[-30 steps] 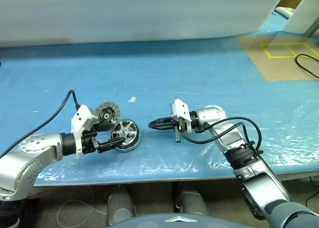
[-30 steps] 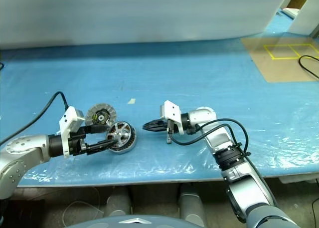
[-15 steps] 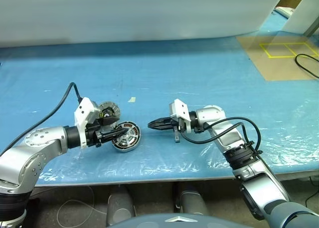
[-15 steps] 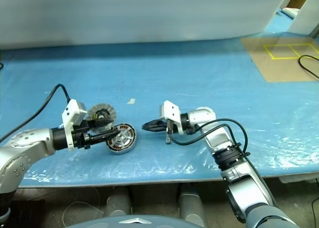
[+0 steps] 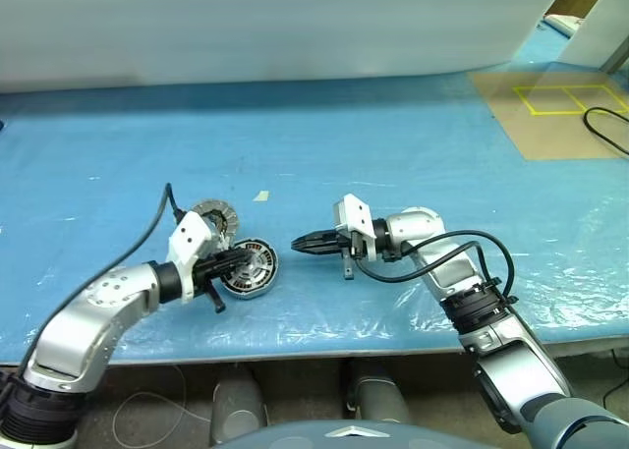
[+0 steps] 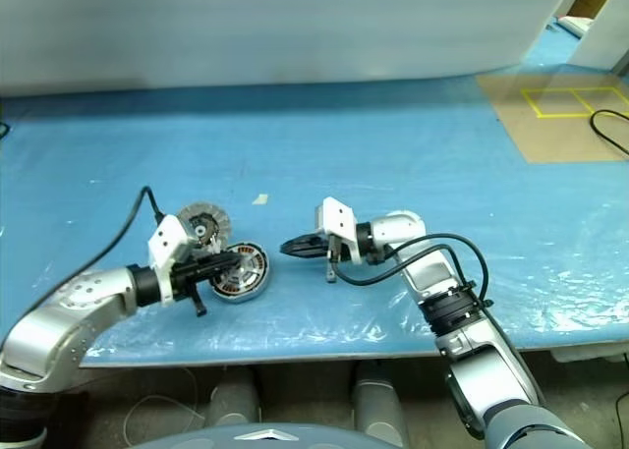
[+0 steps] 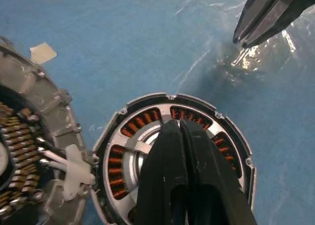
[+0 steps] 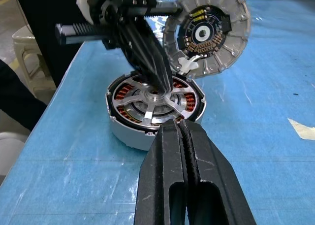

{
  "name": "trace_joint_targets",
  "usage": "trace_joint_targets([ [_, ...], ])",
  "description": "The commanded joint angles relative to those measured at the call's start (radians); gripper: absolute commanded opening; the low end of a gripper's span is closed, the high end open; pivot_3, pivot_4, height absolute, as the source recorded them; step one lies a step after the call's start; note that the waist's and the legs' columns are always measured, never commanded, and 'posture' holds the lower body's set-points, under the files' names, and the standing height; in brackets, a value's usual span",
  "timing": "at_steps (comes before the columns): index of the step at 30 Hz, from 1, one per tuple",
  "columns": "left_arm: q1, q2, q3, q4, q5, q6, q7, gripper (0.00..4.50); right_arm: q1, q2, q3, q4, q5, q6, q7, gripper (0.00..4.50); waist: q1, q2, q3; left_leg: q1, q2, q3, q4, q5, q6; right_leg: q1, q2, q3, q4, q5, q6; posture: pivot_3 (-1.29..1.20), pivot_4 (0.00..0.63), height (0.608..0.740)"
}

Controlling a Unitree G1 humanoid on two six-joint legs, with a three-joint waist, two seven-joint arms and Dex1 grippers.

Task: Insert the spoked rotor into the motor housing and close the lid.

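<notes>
Blue plastic-covered table [image 5: 393, 135] carries everything. Left gripper [image 5: 239, 257], black two-finger pincer on a silver arm, is clenched with nothing between its fingers, tips over the hub of the motor housing [image 5: 251, 269], a shallow round grey metal shell with copper-brown windings. Spoked rotor [image 8: 153, 99], flat silver spokes and hub, already sits inside the housing, level with its rim. Right gripper [image 5: 299, 244], black fingers also clenched on nothing, hovers just beside the housing on its right, pointing at it, not touching. Lid [image 5: 214, 219], round disc with radial silver segments around a dark hub, stands tilted against the housing's far-left edge, touching it. Small scrap of pale tape [image 5: 259, 196] lies near, behind the lid.
</notes>
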Motion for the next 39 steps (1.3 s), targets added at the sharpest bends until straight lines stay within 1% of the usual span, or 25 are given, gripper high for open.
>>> trace_joint_targets([
  [1, 0.028, -0.028, -0.033, 0.008, 0.034, -0.03, 0.015, 0.05, -0.006, 0.003, -0.005, -0.028, 0.011, -0.013, -0.001, 0.0, 0.0, 0.001, 0.0, 0.0, 0.0, 0.0, 0.0, 0.0, 0.0, 0.0, 0.0, 0.0, 0.0, 0.0, 0.0, 0.0, 0.15, 0.74],
  [4, 0.045, -0.037, -0.047, -0.002, 0.019, -0.006, 0.003, 0.05, -0.006, 0.002, -0.006, -0.029, 0.01, -0.012, -0.002, 0.0, 0.0, 0.001, -0.001, 0.001, 0.0, 0.0, 0.0, 0.0, 0.0, 0.0, 0.0, 0.0, 0.0, 0.0, 0.0, 0.0, 0.15, 0.74],
  [8, 0.055, -0.019, -0.053, 0.0, 0.033, 0.008, -0.001, 0.05, -0.006, 0.002, -0.006, -0.028, 0.009, -0.012, -0.003, 0.0, 0.0, 0.001, -0.001, 0.001, 0.0, 0.0, 0.0, 0.0, 0.0, 0.001, 0.0, 0.0, 0.0, 0.0, 0.0, 0.0, 0.15, 0.74],
  [13, 0.06, -0.032, -0.021, 0.009, 0.031, -0.018, 0.008, 0.05, -0.007, 0.003, -0.005, -0.027, 0.009, -0.012, -0.006, 0.0, -0.002, 0.002, -0.001, 0.002, 0.0, 0.0, 0.0, 0.0, 0.0, 0.001, 0.0, 0.001, 0.0, 0.0, 0.0, 0.0, 0.15, 0.74],
  [16, 0.065, -0.065, 0.03, -0.007, -0.009, -0.043, 0.017, 0.05, -0.01, 0.006, -0.006, -0.024, 0.011, -0.011, -0.007, 0.0, -0.002, 0.002, -0.001, 0.002, 0.0, 0.0, 0.0, 0.0, 0.0, 0.001, 0.0, 0.001, 0.0, 0.0, 0.0, 0.0, 0.15, 0.74],
  [20, 0.079, -0.123, 0.094, -0.054, -0.091, -0.067, 0.016, 0.05, -0.012, 0.008, -0.007, -0.022, 0.013, -0.013, -0.003, 0.0, -0.001, 0.002, -0.001, 0.001, 0.0, 0.0, 0.0, 0.0, 0.0, 0.0, 0.0, 0.001, 0.0, 0.0, 0.0, 0.0, 0.15, 0.74],
  [25, 0.107, -0.149, 0.159, -0.117, -0.174, -0.067, 0.011, 0.05, -0.024, 0.017, -0.009, -0.018, 0.023, -0.007, 0.004, 0.0, -0.002, 0.002, -0.001, 0.001, 0.0, 0.0, 0.0, 0.0, 0.0, 0.0, 0.0, 0.001, -0.001, 0.0, 0.0, 0.0, 0.15, 0.74],
  [30, 0.129, -0.148, 0.216, -0.19, -0.268, -0.046, 0.025, 0.05, -0.047, 0.038, -0.008, 0.003, 0.025, -0.01, 0.013, 0.0, -0.003, 0.002, -0.001, 0.0, 0.0, 0.0, -0.001, 0.0, 0.001, 0.0, 0.0, 0.001, -0.001, 0.0, 0.0, 0.0, 0.15, 0.74],
  [34, 0.114, -0.136, 0.271, -0.235, -0.351, -0.019, 0.07, 0.05, -0.072, 0.058, -0.007, 0.024, 0.036, -0.01, 0.034, 0.0, -0.002, 0.002, -0.001, 0.0, 0.0, 0.0, -0.001, -0.001, 0.001, 0.0, 0.0, 0.001, -0.001, 0.0, 0.0, 0.0, 0.15, 0.74],
  [39, 0.017, -0.095, 0.392, -0.231, -0.485, 0.016, 0.161, 0.05, -0.088, 0.073, 0.004, 0.051, 0.023, -0.027, 0.052, 0.0, -0.002, 0.002, -0.001, 0.0, 0.0, 0.0, -0.001, -0.001, 0.001, 0.0, 0.0, 0.001, -0.001, 0.0, 0.0, 0.0, 0.15, 0.74],
])
